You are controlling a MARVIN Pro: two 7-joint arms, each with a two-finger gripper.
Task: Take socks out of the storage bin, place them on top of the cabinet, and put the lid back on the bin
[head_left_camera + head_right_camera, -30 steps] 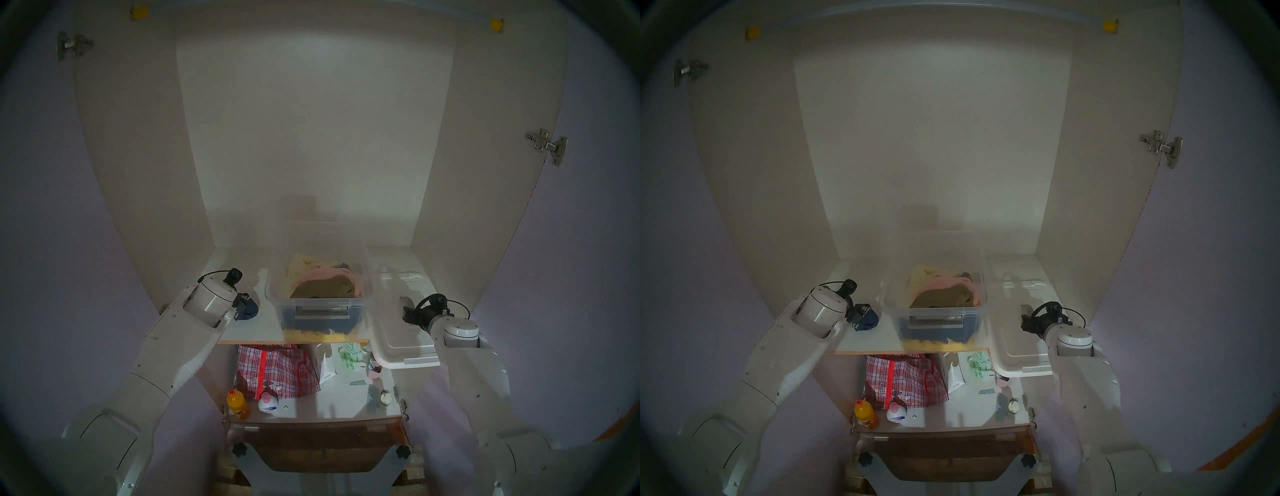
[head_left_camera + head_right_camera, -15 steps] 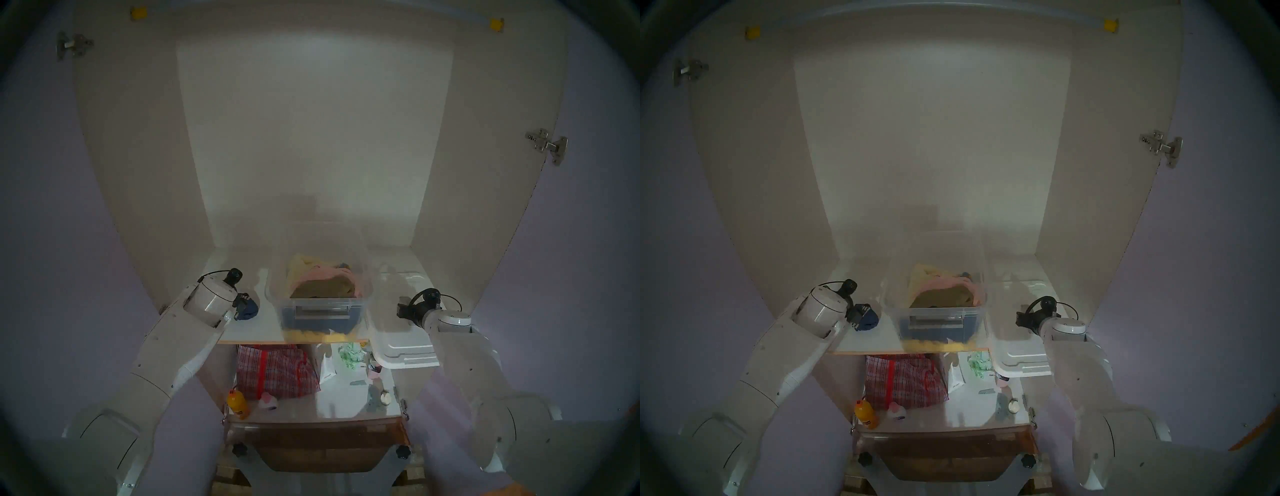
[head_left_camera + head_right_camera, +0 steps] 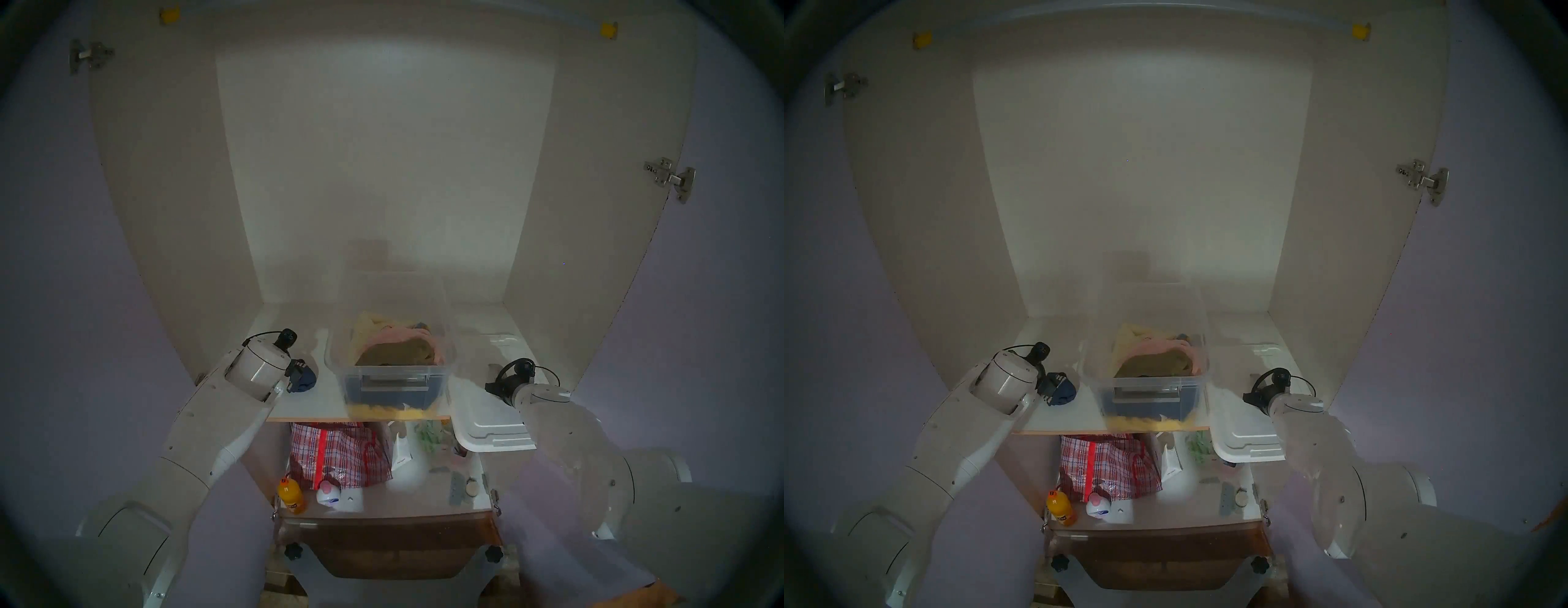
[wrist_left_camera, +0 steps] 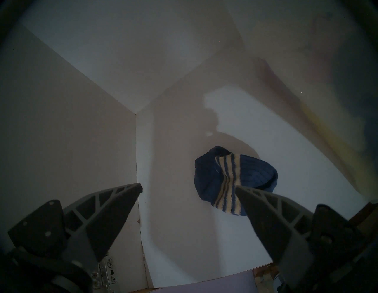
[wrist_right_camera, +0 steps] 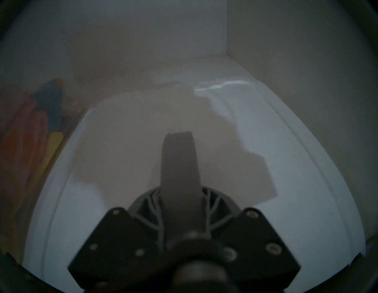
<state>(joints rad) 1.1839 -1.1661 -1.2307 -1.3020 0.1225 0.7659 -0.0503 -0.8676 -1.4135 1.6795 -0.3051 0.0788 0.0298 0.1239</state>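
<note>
1. White wardrobe panels rise behind and beside everything you see; the cabinet (image 3: pixel 382 170) has one glossy white shelf (image 3: pixel 318 403) edged in light wood, and you can count several metal hinges on its side walls in the head views.
2. You have one storage bin (image 3: pixel 394 382), clear plastic, standing at the middle of the shelf's front edge with no cover on it. Three garments show on top inside: one olive-brown garment (image 3: pixel 399 352), one pink garment (image 3: pixel 399 335) and one pale yellow piece at the back.
3. You have one bundle of socks (image 4: pixel 231 180), navy with pale stripes, lying on the shelf toward its left front corner, outside the bin.
4. One lid (image 3: pixel 492 429) lies flat at the shelf's right end, its near end overhanging the front edge.
5. Your left gripper (image 4: pixel 188 187) stands wide open with nothing held; its right fingertip overlaps the socks in the wrist view, though you cannot tell whether it touches them.
6. Your right gripper (image 5: pixel 179 143) has its fingers drawn together over the lid. You cannot tell from the blurred wrist view whether they pinch the lid.
7. Against a second ago, your right arm has dropped lower and reached farther in over the lid, its elbow swung outward. Your left arm, socks and bin have not shifted.
</note>
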